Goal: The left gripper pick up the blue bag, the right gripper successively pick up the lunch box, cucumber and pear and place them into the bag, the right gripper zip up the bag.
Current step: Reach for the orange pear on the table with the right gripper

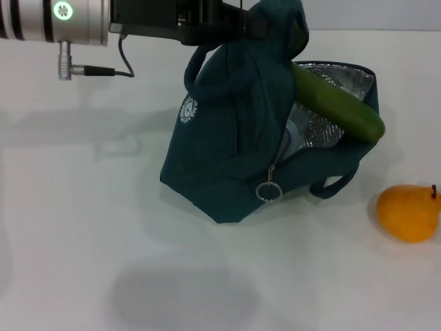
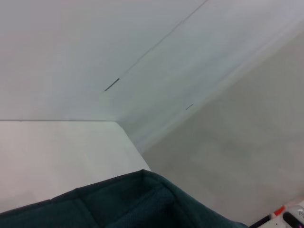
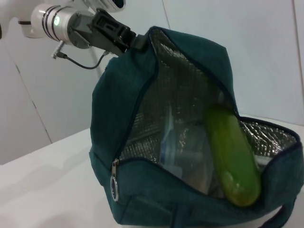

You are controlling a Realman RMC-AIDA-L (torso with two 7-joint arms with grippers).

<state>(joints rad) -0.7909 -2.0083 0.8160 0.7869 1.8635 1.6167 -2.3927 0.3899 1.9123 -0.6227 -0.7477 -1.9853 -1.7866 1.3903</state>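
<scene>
The left gripper (image 1: 256, 26) was clamped on the top edge of the blue bag (image 1: 227, 158), holding that side lifted above the tabletop (image 1: 83, 227); its fingers (image 3: 135, 42) were pressed onto the fabric in the right wrist view. Its arm carried a silver cylinder (image 1: 62, 21) with a green light.

Just below the gripper the bag hung open, silver lining (image 3: 185, 99) exposed, its base resting on the tabletop. One loop handle (image 1: 207, 72) sat just under the gripper, the other handle (image 1: 337, 185) lay on the tabletop at the far side of the bag. The zipper ring (image 1: 268, 191) dangled on the front edge, well below the gripper.

The cucumber (image 1: 337, 103) lay slanted in the bag's mouth, one end down inside and the other resting on the rim farthest from the gripper. The lunch box (image 3: 183, 147) sat inside, beside the cucumber, partly hidden.

The pear (image 1: 409, 212) lay on the tabletop, outside the bag, well apart from the gripper.

The right gripper was not in view.
</scene>
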